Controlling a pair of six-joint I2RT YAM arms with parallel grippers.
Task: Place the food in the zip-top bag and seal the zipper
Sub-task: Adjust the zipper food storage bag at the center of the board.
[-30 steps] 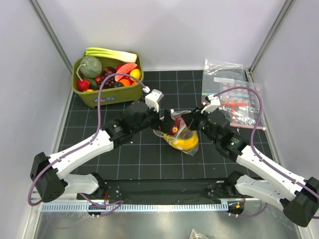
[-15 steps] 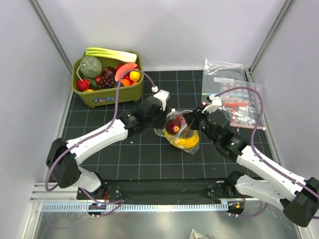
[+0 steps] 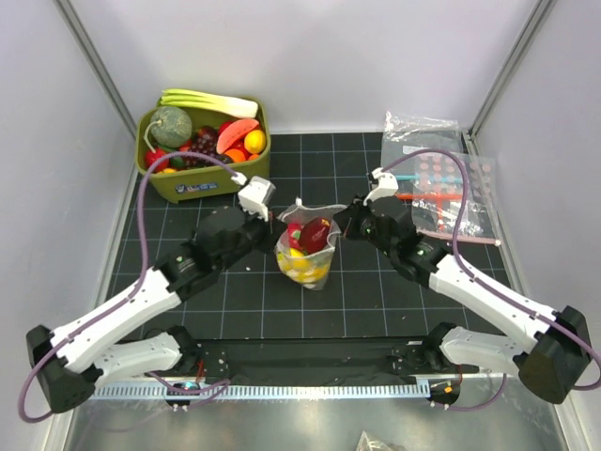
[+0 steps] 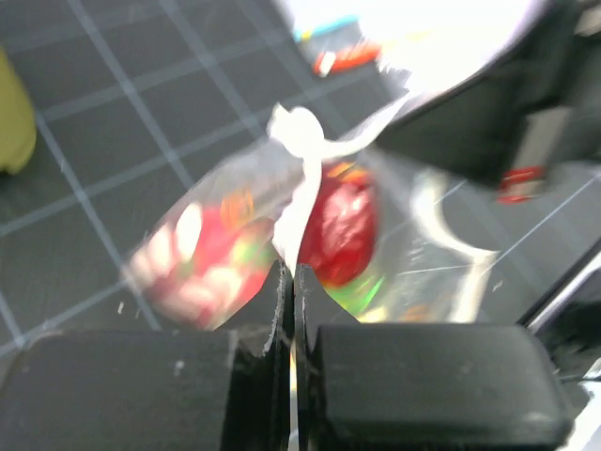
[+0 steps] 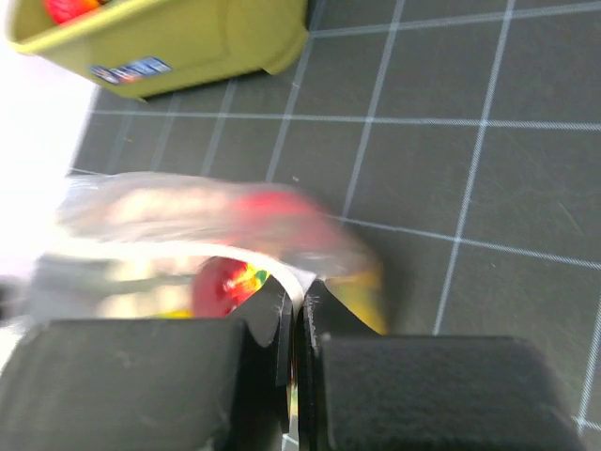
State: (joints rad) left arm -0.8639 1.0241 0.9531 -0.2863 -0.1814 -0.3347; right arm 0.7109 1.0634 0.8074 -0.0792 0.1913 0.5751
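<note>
The zip-top bag (image 3: pixel 308 252) hangs upright between my two grippers over the middle of the mat. Food shows inside it: a red fruit (image 3: pixel 315 233) on top and yellow pieces (image 3: pixel 299 264) below. My left gripper (image 3: pixel 281 224) is shut on the bag's left mouth edge. In the left wrist view that gripper (image 4: pixel 290 280) pinches a white strip of the bag (image 4: pixel 293 202) beside the red fruit (image 4: pixel 344 225). On the right mouth edge my right gripper (image 3: pixel 341 224) is shut. Its wrist view shows this gripper (image 5: pixel 300 297) clamped on the bag's rim (image 5: pixel 202 252). The zipper's state is blurred.
A green bin (image 3: pixel 192 179) full of toy fruit and vegetables stands at the back left, also seen as a green bin (image 5: pixel 178 52) in the right wrist view. Clear bags with pink-red dots (image 3: pixel 441 183) lie at the back right. Grey walls close in both sides.
My left gripper has shut on the bag's left mouth edge. The bag, lying slumped before, now hangs upright and has shifted left. Both arms have moved with it.
</note>
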